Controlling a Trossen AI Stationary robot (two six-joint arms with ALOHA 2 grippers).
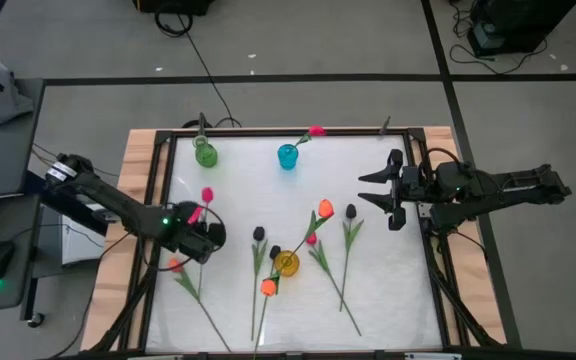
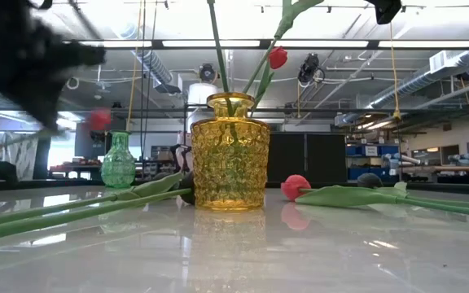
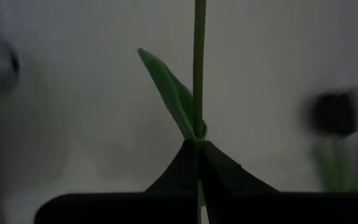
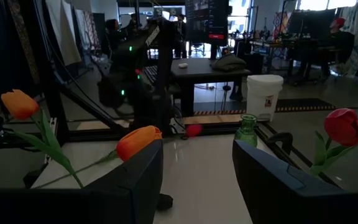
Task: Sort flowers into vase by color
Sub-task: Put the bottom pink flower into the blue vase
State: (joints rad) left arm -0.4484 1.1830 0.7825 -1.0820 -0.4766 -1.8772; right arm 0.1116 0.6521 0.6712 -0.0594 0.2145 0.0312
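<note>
My left gripper (image 1: pixel 204 236) hangs over the table's left half, shut on the green stem (image 3: pixel 198 74) of a pink-red tulip. Its bud (image 1: pixel 207 195) points toward the far edge and shows raised and blurred in the low view (image 2: pixel 100 120). My right gripper (image 1: pixel 393 195) waits open and level above the right side, touching nothing. A yellow vase (image 1: pixel 286 262) in the middle holds stems with orange buds. A green vase (image 1: pixel 205 153) and a blue vase (image 1: pixel 287 156), which holds a pink flower (image 1: pixel 316 131), stand at the far edge. My left gripper pinches the tulip's stem between its two fingertips (image 3: pixel 185 163), right where a leaf joins the stem (image 3: pixel 197 132). The fingers come slanting down from above and lie across the stem. The bud end is raised off the table. The stem's lower end shows below the gripper.
Loose tulips lie around the yellow vase: black buds (image 1: pixel 259 234) (image 1: pixel 353 211), and an orange one (image 1: pixel 175 265) beside my left gripper. Their long stems (image 2: pixel 55 213) stretch across the near half of the table.
</note>
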